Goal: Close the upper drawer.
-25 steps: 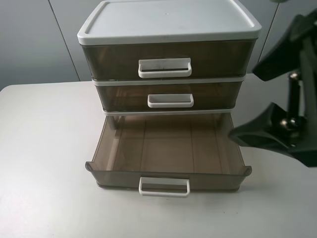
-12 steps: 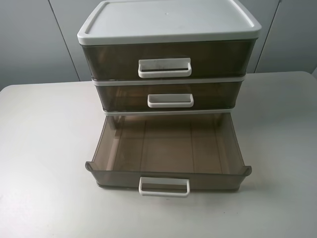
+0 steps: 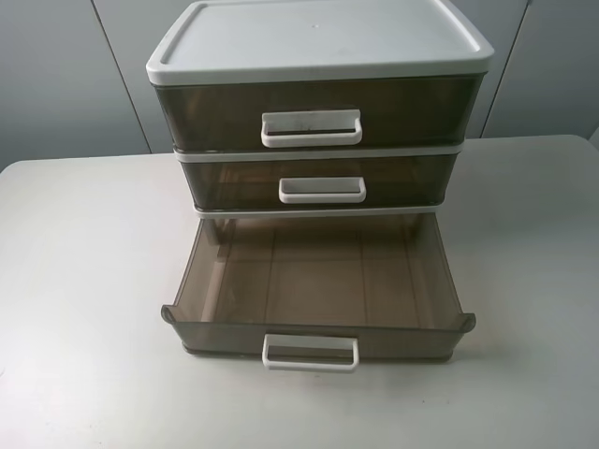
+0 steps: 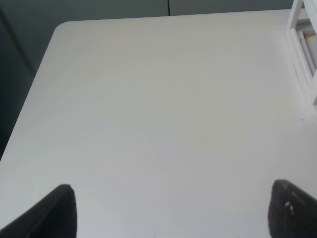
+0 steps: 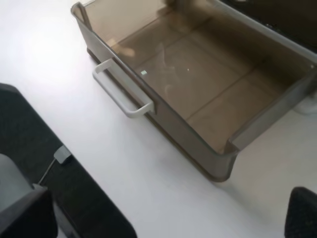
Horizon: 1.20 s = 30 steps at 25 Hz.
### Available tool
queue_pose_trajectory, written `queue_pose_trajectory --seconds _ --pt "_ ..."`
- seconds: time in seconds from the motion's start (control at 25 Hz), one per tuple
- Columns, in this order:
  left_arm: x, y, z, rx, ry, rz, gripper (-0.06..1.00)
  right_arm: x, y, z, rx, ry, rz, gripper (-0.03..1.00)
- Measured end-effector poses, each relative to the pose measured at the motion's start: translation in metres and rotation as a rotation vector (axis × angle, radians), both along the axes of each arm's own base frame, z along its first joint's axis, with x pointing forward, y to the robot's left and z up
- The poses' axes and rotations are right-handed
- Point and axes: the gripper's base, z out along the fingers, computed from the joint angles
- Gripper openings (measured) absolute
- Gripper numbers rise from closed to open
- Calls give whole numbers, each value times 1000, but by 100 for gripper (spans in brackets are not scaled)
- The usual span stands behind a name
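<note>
Upper drawer (image 3: 311, 112) looks shut already. Right gripper (image 5: 168, 218) and left gripper (image 4: 171, 213) both stand apart. The open bottom drawer (image 5: 198, 84), just ahead of the right gripper, may get pushed by mistake.

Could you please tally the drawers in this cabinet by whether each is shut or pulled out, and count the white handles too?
Shut drawers: 2 (upper drawer, middle drawer)
Pulled-out drawers: 1 (bottom drawer)
Drawers in total: 3
White loop handles: 3, one on each drawer front

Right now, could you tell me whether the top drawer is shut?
Yes, the top drawer sits flush in the cabinet; only the bottom drawer is pulled out.
</note>
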Motion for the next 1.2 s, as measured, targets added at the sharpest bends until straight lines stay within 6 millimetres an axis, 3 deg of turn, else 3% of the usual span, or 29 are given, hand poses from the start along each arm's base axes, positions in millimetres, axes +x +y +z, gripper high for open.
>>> queue_pose_trajectory --seconds 0.56,0.8,1.04,1.2 --pt "0 0 0 3 0 -2 74 8 7 -3 33 -74 -79 70" --pt "0 0 0 3 0 -2 74 3 8 -3 14 -92 -310 70" --pt "0 0 0 3 0 -2 74 -10 4 -3 28 -163 -669 70" --pt "0 0 0 3 0 -2 74 -11 6 -3 7 -176 -772 70"
